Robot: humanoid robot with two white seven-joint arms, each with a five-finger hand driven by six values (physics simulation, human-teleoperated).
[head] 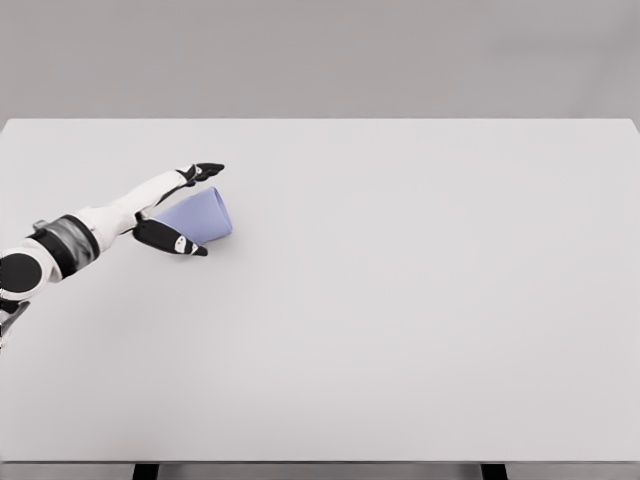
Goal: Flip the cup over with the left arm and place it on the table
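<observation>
Head camera — looking down, table [400, 330].

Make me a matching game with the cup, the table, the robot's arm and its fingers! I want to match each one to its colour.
Things:
1. cup
2. table
3. left arm
4. fingers of the left hand

Colours:
A. black
B. mostly white
C. pale grey
D. light purple-blue

Pairs: 1-D, 2-C, 3-B, 4-A
</observation>
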